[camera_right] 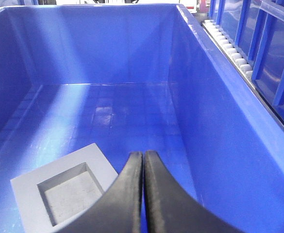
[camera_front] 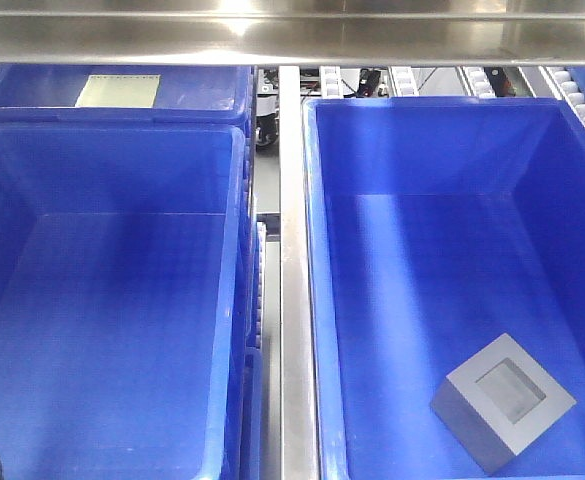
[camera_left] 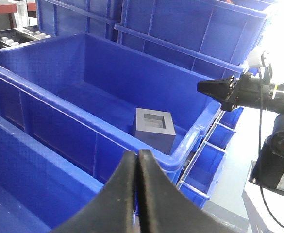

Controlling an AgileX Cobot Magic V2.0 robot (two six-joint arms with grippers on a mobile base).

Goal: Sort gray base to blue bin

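Note:
The gray base (camera_front: pixel 502 400) lies recess up on the floor of the right-hand blue bin (camera_front: pixel 317 250), near its front right corner. It also shows in the left wrist view (camera_left: pixel 154 127) and in the right wrist view (camera_right: pixel 59 189). My right gripper (camera_right: pixel 143 154) is shut and empty, held level at the front edge of that bin, higher than the base. It shows from the side in the left wrist view (camera_left: pixel 201 87). My left gripper (camera_left: pixel 138 154) is shut and empty, high over the front left corner of the left-hand bin. A second large blue bin (camera_front: pixel 234 250) on the left is empty.
A blue bin with a pale label (camera_front: pixel 122 90) stands behind the left bin. A metal rail (camera_front: pixel 292 300) runs between the two bins, and a steel shelf (camera_front: pixel 292 30) crosses the top. More blue bins (camera_left: pixel 190 29) are stacked beyond, with roller tracks (camera_right: pixel 229 48) beside them.

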